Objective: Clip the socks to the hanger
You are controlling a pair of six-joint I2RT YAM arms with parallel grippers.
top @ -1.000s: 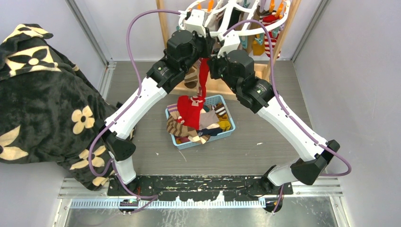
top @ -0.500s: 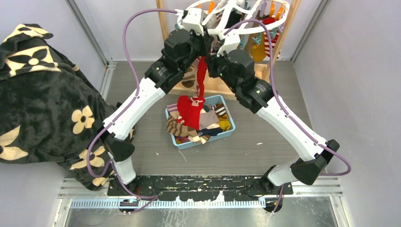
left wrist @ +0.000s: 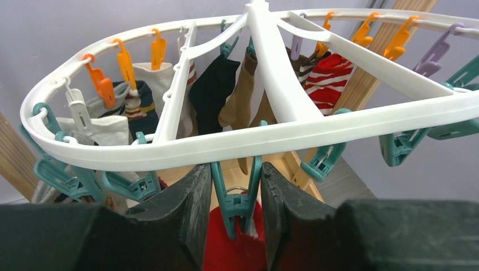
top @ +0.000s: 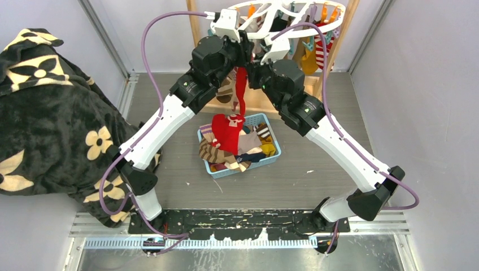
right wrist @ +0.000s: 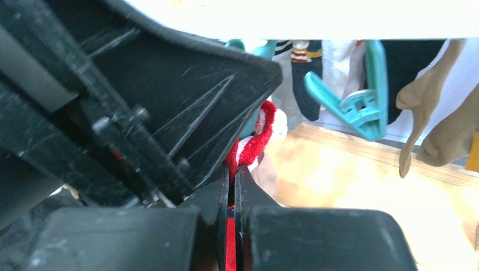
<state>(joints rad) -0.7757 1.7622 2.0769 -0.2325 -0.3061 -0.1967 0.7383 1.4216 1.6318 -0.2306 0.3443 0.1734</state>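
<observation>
The white hanger [left wrist: 271,135] hangs at the back [top: 333,22] with several socks clipped on. My left gripper [left wrist: 234,186] reaches up under its near rim, and its fingers press both handles of a teal clip [left wrist: 237,206]. The clip's tips sit at the cuff of a red sock [left wrist: 237,248]. My right gripper [right wrist: 231,180] is shut on that red sock [right wrist: 254,141] just below the clip. The sock hangs straight down between the two wrists [top: 242,90]. More socks [top: 226,132] lie piled in the blue basket [top: 277,148].
The hanger hangs from a wooden stand [top: 195,28] with a wooden base [top: 265,104]. A black floral blanket [top: 51,113] fills the left side. Grey walls close in the back and both sides. Other teal clips [right wrist: 361,107] and orange clips [left wrist: 127,65] dangle from the rim.
Both wrists have moved up and back toward the hanger's rim. The red sock still hangs above the basket.
</observation>
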